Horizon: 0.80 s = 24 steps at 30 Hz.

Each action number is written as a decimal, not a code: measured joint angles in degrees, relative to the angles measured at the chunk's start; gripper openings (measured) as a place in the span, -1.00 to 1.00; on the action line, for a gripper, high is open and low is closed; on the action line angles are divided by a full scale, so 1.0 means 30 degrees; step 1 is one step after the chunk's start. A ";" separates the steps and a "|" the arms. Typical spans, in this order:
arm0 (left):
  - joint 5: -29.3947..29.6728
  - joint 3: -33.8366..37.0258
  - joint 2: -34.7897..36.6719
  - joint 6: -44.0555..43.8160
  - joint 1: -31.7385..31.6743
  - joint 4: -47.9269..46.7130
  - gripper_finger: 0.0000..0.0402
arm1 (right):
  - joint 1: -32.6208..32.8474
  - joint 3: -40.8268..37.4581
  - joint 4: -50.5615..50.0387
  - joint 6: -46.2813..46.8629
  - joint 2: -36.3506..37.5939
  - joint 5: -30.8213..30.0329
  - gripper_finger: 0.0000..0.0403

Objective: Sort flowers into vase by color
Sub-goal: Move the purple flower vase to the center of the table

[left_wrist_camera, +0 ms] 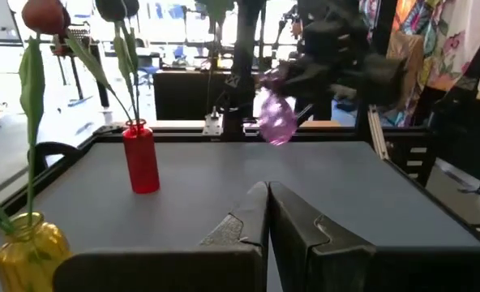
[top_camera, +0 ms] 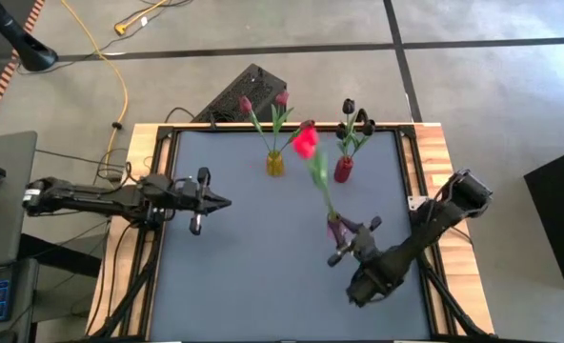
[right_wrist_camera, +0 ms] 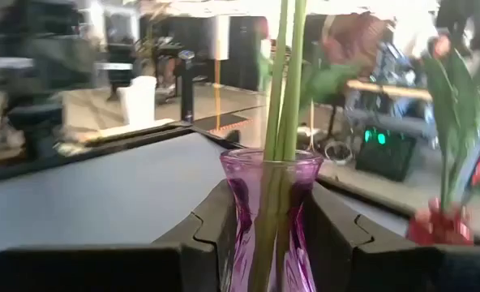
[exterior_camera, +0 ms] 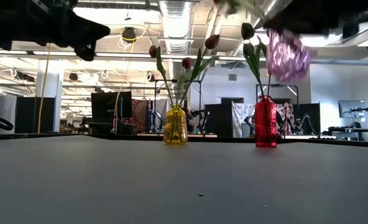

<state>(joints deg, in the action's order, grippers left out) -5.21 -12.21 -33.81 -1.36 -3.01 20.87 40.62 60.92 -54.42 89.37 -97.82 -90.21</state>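
While the worktop (top_camera: 244, 267) itself lies mostly bare, the action sits at its right side. Right claw (right_wrist_camera: 264, 219) is clamped round a purple vase (right_wrist_camera: 266, 212), fingers either side of its waist; in the low view the vase hangs clear above the surface, lifted. Green stems run straight up out of it, long axis near vertical with a slight lean toward the far edge, topped by a bright red tulip (top_camera: 305, 143).

Two other vases stand along the far edge: yellow vase (top_camera: 275, 163) with maroon-pink heads, red vase (top_camera: 343, 170) with black heads, just beyond the held one.

Left claw (left_wrist_camera: 267, 212) pinched together, holding nothing, hovering over the left part of the worktop, well apart from every flower. Right arm is plainly the nearer.

My guess: set-down next; keep stems upright.
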 joint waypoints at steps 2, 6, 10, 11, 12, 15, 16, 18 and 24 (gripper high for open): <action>-0.0058 0.0000 -0.0956 0.0007 0.0000 0.1048 -1.00 | 0.0478 0.1266 -0.0165 -0.2561 0.0000 -0.0007 -0.33; -0.1309 0.0007 -0.2655 -0.0062 0.0000 0.3315 -1.00 | 0.0579 0.3009 -0.0354 -0.6077 0.0015 -0.0006 -0.33; -0.3145 -0.0249 -0.4887 -0.0266 0.0016 0.5763 -1.00 | 0.0216 0.4068 -0.1815 -0.6813 0.0054 0.1092 -0.33; -0.3227 -0.0475 -0.5527 -0.0346 0.0044 0.6237 -1.00 | 0.0122 0.4203 -0.1990 -0.6811 0.0109 0.1263 -0.33; -0.3189 -0.0742 -0.6215 -0.0440 0.0149 0.6689 -1.00 | 0.0025 0.4360 -0.2025 -0.6825 0.0163 0.1442 -0.33; -0.3126 -0.1629 -0.8392 0.0333 0.0631 0.7445 -0.99 | -0.0093 0.4540 -0.1842 -0.6813 0.0539 0.1535 -0.33; -0.3133 -0.2026 -0.9241 0.0778 0.0867 0.7729 -0.98 | -0.0093 0.4541 -0.1601 -0.6804 0.0694 0.1531 -0.33; -0.3153 -0.2792 -1.0865 0.1818 0.1317 0.8385 -0.91 | -0.0093 0.4561 -0.1120 -0.6799 0.0932 0.1537 -0.33; -0.3162 -0.5733 -1.5441 0.3745 0.1843 1.0054 -0.43 | -0.0094 0.4562 -0.0227 -0.6806 0.1421 0.1537 -0.33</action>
<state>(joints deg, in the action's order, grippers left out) -14.70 -29.41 -80.13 9.88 2.52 51.03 40.33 74.61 -55.10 68.95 -93.56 -85.60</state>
